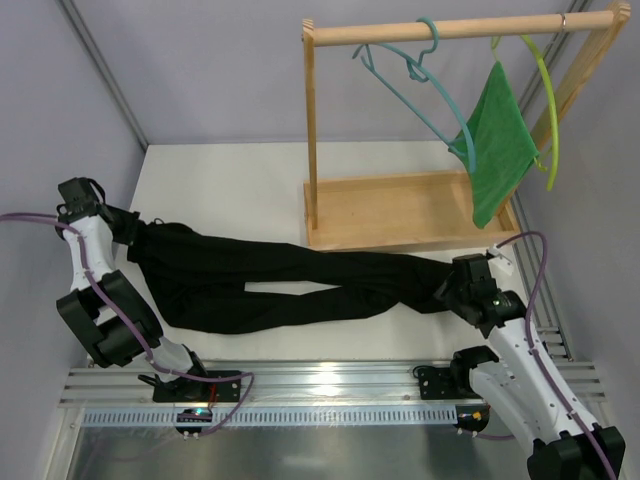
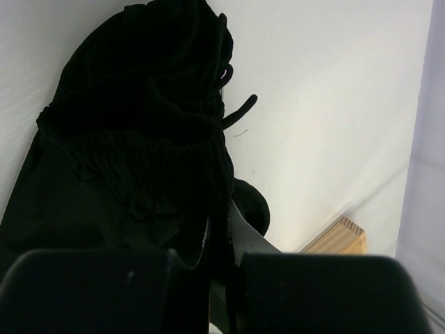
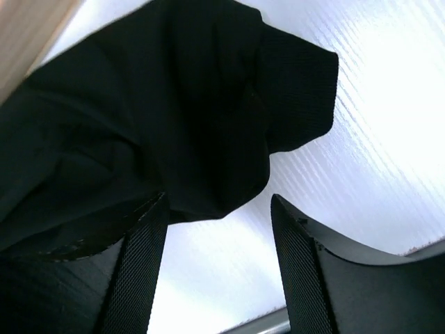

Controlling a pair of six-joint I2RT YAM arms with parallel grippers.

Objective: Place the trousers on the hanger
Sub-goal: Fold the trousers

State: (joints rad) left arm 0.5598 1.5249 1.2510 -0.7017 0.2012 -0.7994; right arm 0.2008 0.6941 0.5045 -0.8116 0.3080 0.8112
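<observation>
From above, the trousers (image 1: 290, 285) lie partly on the white bench (image 1: 230, 180) in front of the wooden rack (image 1: 400, 215), waist held up, off to the rack's left, both legs running right and ending just before the rack's front right corner; the teal hanger (image 1: 420, 85) hangs by its hook from the rack's top rail, bare, with a green cloth (image 1: 497, 145) and a yellow-green hanger (image 1: 545, 100) beside it toward the rack's right post; the left gripper (image 1: 135, 232) sits at the waist end, well left of the rack, and the right gripper (image 1: 448, 285) is at the leg ends, close to the rack's base; in the left wrist view the gripper (image 2: 224, 278) is pressed together on a fold of black trousers (image 2: 125, 160) fabric, the gathered waistband and a loose drawstring (image 2: 236, 111) bunched beyond it, a corner of the rack (image 2: 337, 238) showing at lower right; in the right wrist view the gripper (image 3: 219, 236) is spread, with bare bench (image 3: 375, 139) between its fingers (image 3: 306, 271); the trousers (image 3: 174, 118) hem lies just past the tips, its edge overlapping the left one, and a strip of the rack (image 3: 28, 28) fills the upper left corner.
</observation>
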